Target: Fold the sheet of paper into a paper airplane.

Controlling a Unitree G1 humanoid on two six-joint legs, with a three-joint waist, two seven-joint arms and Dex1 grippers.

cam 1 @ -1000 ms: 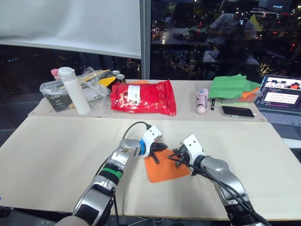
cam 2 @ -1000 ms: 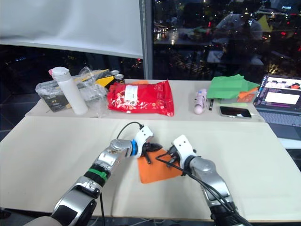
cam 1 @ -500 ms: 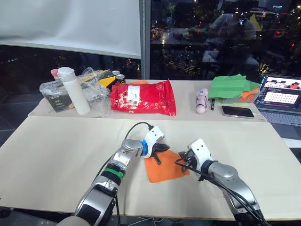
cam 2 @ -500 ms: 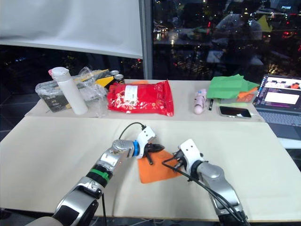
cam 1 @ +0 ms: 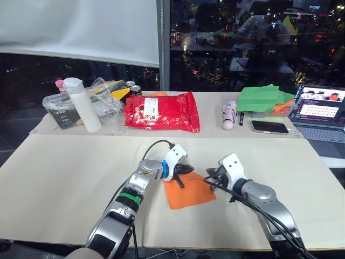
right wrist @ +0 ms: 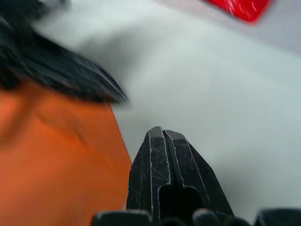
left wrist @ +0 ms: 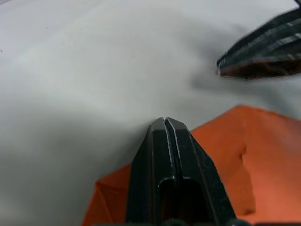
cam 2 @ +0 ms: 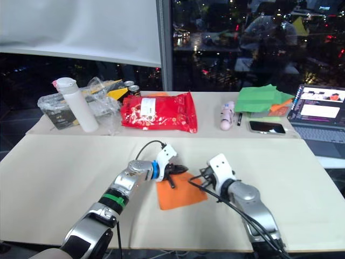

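left arm: reaches forward from the near edge of the desk, forearm angled inward, wrist bent so the left gripper points toward the right arm.
left gripper state: fingers pressed together, nothing between them; in the left wrist view the closed tips sit over the paper's edge. Can't tell if they touch it.
right arm: comes in from the near right corner, elbow low, forearm running up and inward; right gripper points at the left one, the two tips near each other but apart.
right gripper state: fingers together, clamped on nothing; in the right wrist view the tips sit just off the paper's edge, over bare desk.
sheet of paper: orange, lying flat around the middle of the desk, nearer the near edge than the far one, slightly skewed to the desk edges. Creases visible near its far corners.
paper vs grippers: left gripper over the far left corner, right gripper just beside the far right corner; most of the sheet lies on the near side of both.
far table: red snack bag, white bottle, clear bag of items, green paper sheets, phone, laptop at the right end. All well apart from the paper.
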